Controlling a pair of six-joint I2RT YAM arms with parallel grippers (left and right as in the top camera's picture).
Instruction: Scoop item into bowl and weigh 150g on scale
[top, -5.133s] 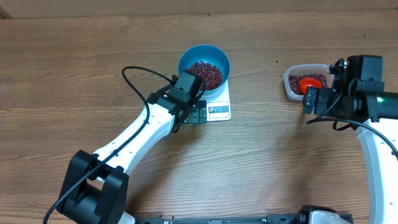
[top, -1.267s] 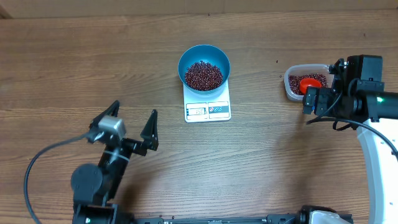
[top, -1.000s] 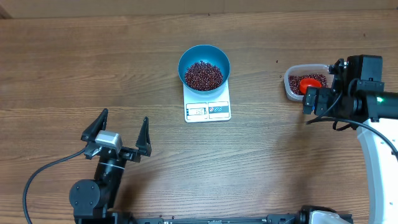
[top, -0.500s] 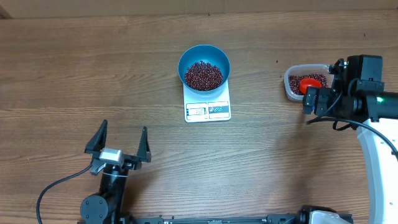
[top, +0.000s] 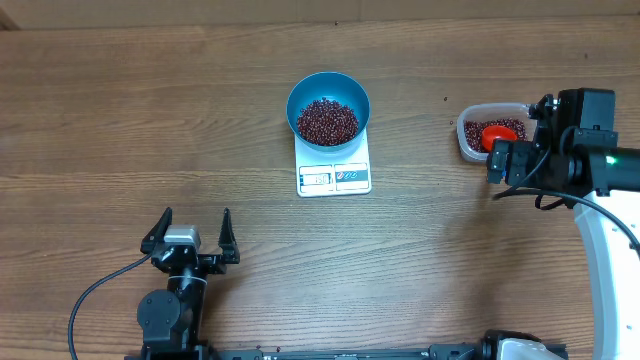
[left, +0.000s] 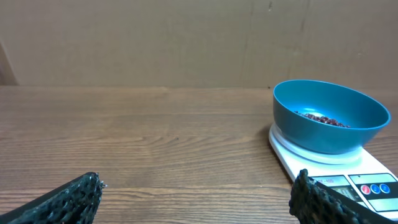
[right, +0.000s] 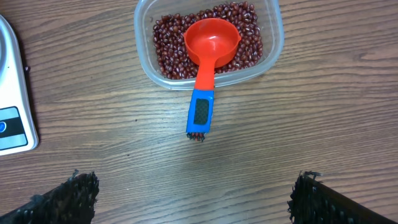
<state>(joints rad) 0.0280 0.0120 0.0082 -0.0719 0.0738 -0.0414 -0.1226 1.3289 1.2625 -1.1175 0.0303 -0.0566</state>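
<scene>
L gripper (top: 192, 220): jaws spread wide, nothing between them, raised at near-left of the table (top: 100, 120), well apart from all objs; its wrist cam looks across bare wood w/ the bowl off to the far right. R gripper (right: 193, 190): jaws also wide apart, empty, hovering above the wood just near of the clear tub (right: 144, 25) on the right side. Red scoop (right: 211, 43) w/ blue handle lies cup-in-tub on the red-brown beans there, cup looks empty, handle sticking out over the tub's near rim toward the R gripper, not touched. Blue bowl (left: 323, 134) stands on the white scale (top: 335, 178), centre-far, covering its far part; display strip on near side, digits unreadable. Beans (top: 328, 120) heaped in bowl bottom.
</scene>
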